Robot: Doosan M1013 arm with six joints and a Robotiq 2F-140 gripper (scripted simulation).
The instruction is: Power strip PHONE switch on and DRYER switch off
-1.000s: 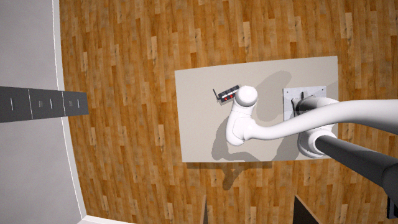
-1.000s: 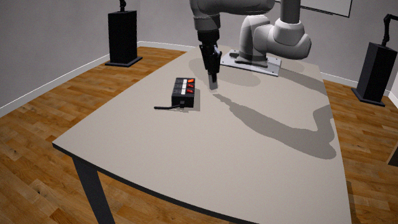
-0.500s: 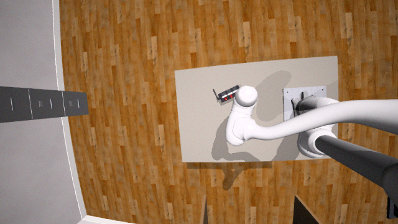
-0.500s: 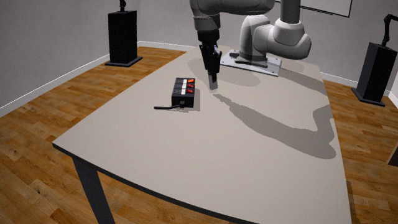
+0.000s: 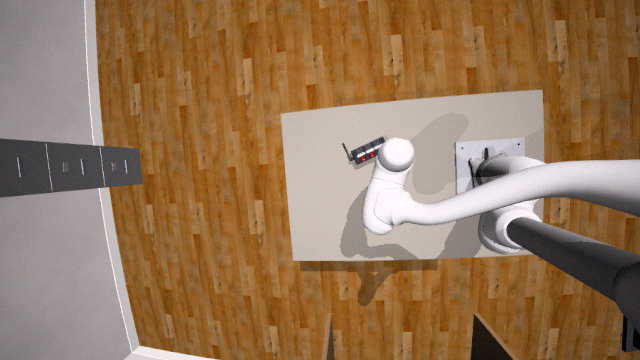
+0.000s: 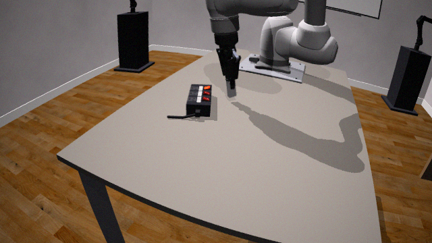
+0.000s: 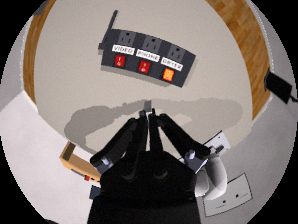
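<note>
The black power strip lies flat on the table, right way up, with a short cord stub at one end. It has three rocker switches with white labels beside them. In the wrist view two switches are dark red and the third glows orange; the labels by the red ones read VIDEO and PHONE. My gripper is shut and empty. It hangs above the table just to the right of the strip's far end, in the exterior view, not touching it.
The grey table carries the arm's base plate at its far side. Black camera stands are on the wooden floor around the table.
</note>
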